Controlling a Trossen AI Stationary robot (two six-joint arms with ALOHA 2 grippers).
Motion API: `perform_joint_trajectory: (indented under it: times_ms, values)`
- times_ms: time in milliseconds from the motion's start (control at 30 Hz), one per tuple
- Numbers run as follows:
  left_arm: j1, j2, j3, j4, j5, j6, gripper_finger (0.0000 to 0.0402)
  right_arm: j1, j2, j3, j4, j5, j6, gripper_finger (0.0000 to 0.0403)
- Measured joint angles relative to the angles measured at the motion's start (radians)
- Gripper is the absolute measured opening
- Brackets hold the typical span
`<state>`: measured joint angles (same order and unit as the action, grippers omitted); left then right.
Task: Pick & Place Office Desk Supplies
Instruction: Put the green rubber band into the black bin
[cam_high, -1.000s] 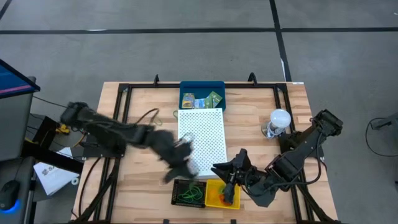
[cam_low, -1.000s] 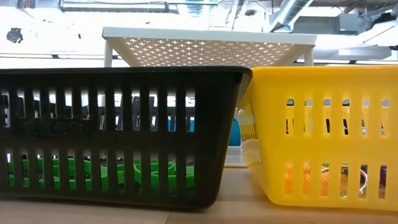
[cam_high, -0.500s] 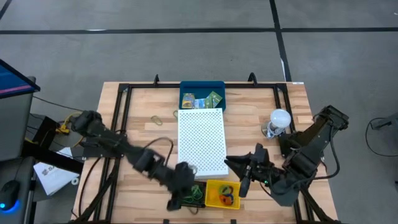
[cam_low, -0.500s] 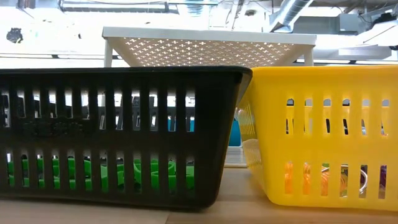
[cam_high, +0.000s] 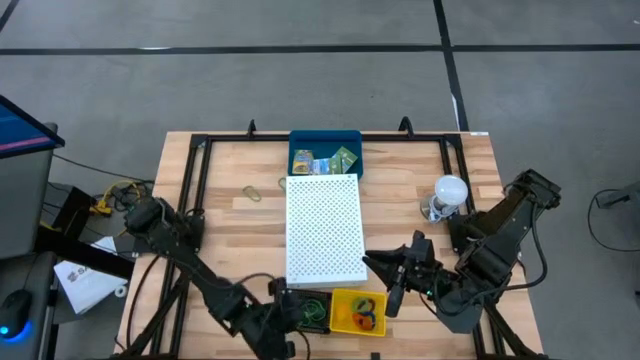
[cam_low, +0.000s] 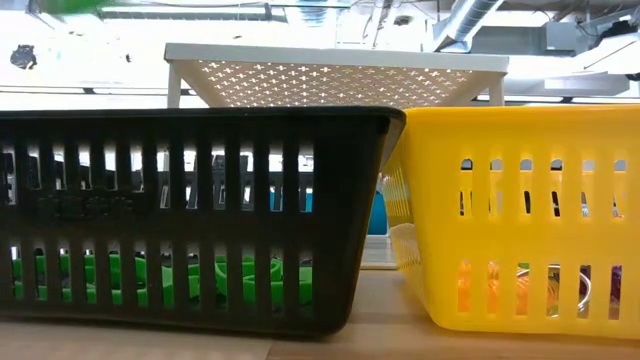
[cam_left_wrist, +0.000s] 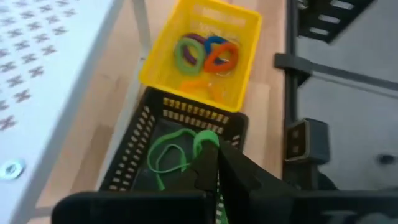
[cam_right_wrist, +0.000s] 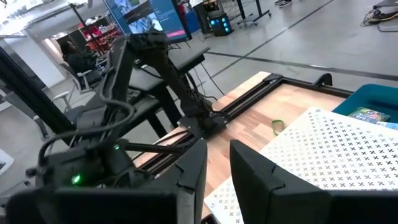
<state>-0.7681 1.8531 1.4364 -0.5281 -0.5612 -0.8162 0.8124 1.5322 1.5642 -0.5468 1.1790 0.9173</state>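
Since the earlier high view, the left arm has swung from beside the white perforated board (cam_high: 323, 228) down to the near edge of the worktop (cam_high: 230, 215); its left tool (cam_high: 283, 322) now sits at the black basket (cam_high: 303, 311), fingers clenched with a green rubber-band loop (cam_left_wrist: 166, 157) lying just ahead of them (whether a band is pinched between the fingers cannot be told). The right arm has drawn back off the yellow basket (cam_high: 357, 312); its right tool (cam_high: 378, 270) now hovers over the board's near right corner, fingers narrowly parted with nothing visible between them.

Counts: two arms; two small slotted baskets side by side at the near edge, touching; one blue tray (cam_high: 325, 152) at the far edge; one perforated board between tray and baskets; one white bulb-like object (cam_high: 449, 191) on the right side.

Task items: thin rubber-band loops. The black basket holds green loops only (cam_low: 150, 280). The yellow basket holds about four coloured loops (cam_left_wrist: 205, 55) (green, purple, blue, orange), coiled together. Two loose loops lie left of the board, one on bare wood and one at the board's far left edge. Small flat printed packets (cam_high: 334, 162), green, blue and yellow, rest in the blue tray.
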Motion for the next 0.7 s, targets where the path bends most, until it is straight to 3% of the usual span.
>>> perform_joint_trajectory:
  times_ms: [100,333,700]
  values:
    - [-0.027,0.019,0.0,-0.027,-0.076,-0.073,0.0,0.0,0.0,0.0,-0.003,0.0,0.0,0.0068]
    - [-0.039,0.06,0.0,-0.101,-0.128,-0.215,0.0,-0.004,0.0,0.0,-0.032,0.0,0.003,0.006]
    - [-0.028,0.061,0.0,-0.12,-0.129,-0.241,0.0,-0.003,0.0,0.0,-0.048,0.0,0.001,0.0039]
